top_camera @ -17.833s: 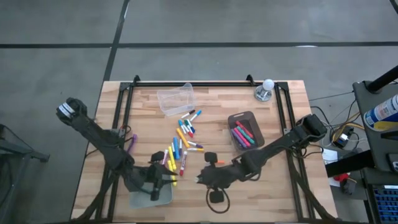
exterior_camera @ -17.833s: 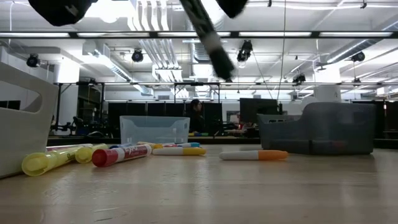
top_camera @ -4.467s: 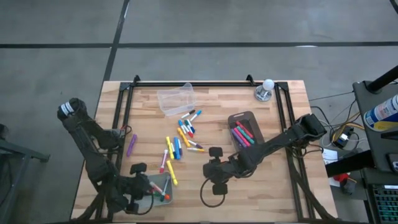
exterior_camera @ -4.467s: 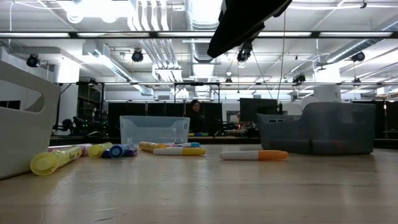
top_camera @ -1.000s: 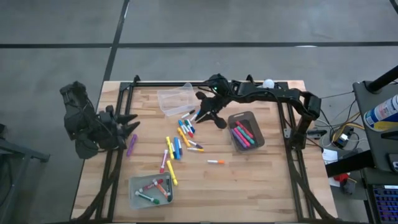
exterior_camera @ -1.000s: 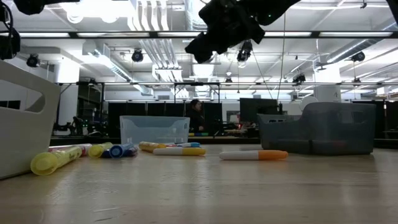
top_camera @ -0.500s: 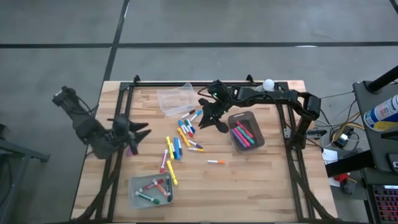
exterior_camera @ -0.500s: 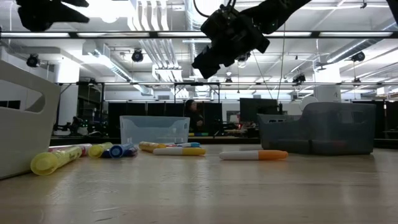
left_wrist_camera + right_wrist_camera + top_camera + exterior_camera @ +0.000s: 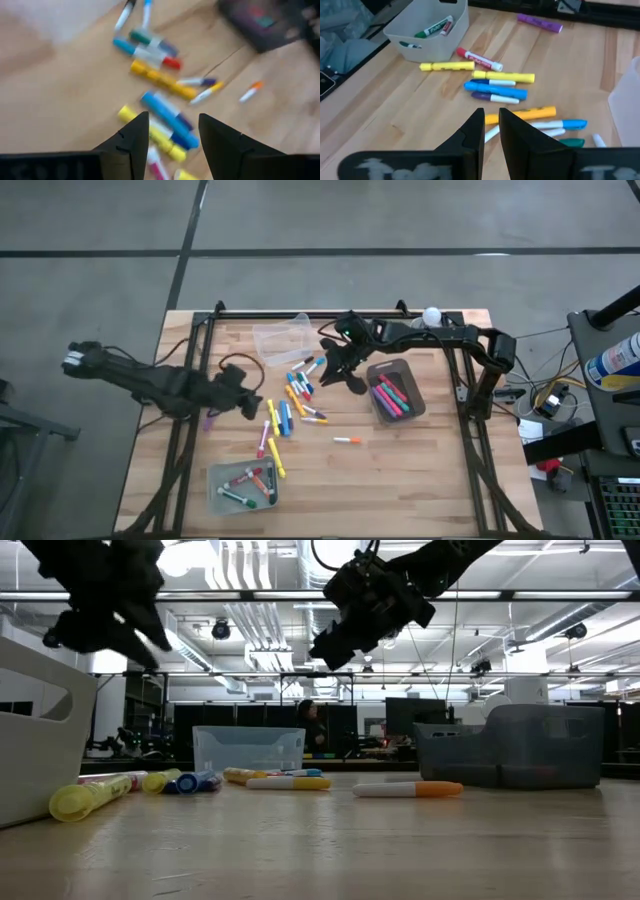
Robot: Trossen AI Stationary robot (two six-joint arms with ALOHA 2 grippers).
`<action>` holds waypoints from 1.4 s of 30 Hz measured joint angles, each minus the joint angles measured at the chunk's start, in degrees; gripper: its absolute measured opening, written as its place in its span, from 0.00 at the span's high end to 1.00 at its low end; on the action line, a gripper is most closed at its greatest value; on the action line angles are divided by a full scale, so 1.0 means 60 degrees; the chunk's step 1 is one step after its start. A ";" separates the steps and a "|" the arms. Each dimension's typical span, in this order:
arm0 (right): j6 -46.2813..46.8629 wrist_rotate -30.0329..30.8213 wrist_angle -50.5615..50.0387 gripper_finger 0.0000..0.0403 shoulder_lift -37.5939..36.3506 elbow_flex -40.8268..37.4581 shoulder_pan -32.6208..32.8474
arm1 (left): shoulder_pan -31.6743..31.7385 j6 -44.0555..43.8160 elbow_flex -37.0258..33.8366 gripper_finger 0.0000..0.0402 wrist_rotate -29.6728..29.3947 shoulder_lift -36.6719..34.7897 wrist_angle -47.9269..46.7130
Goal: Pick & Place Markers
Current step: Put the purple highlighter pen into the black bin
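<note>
Loose markers (image 9: 292,398) in mixed colours lie flat in a cluster at the table's middle, also visible in the left wrist view (image 9: 165,114) and the right wrist view (image 9: 496,90). One orange-tipped marker (image 9: 347,440) lies apart, nearer the near edge. A purple marker (image 9: 210,418) lies by the left rail. My left gripper (image 9: 258,405) (image 9: 172,120) is open and empty, above the cluster's left side. My right gripper (image 9: 336,373) (image 9: 491,112) hovers over the cluster's far right side, empty, with its fingers a narrow gap apart.
A light grey bin (image 9: 240,485) at the near left holds a few markers. A dark grey bin (image 9: 392,370) right of the cluster holds several more. A clear bin (image 9: 282,338) stands at the far side. A white ball on a stand (image 9: 429,320) sits at the far right.
My left arm has swung from above the near-left bin toward the far side, stretching out toward the marker cluster. My right gripper has moved a good way toward the far edge and then stayed there. Some markers have moved into the light grey bin.
</note>
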 joint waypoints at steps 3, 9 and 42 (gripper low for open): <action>-0.0009 0.0000 0.0018 0.87 0.0000 -0.0239 0.0000 | 0.0427 -0.0482 0.0048 0.59 0.0990 0.0687 -0.1160; 0.0023 0.0000 0.0068 0.87 0.0011 -0.0741 0.0004 | 0.0588 -0.1344 0.0165 0.59 0.1462 0.1824 -0.3678; 0.0100 -0.0011 0.0612 0.87 0.0011 -0.0795 0.0024 | 0.0681 -0.1726 -0.0094 0.59 0.1752 0.4615 -0.4978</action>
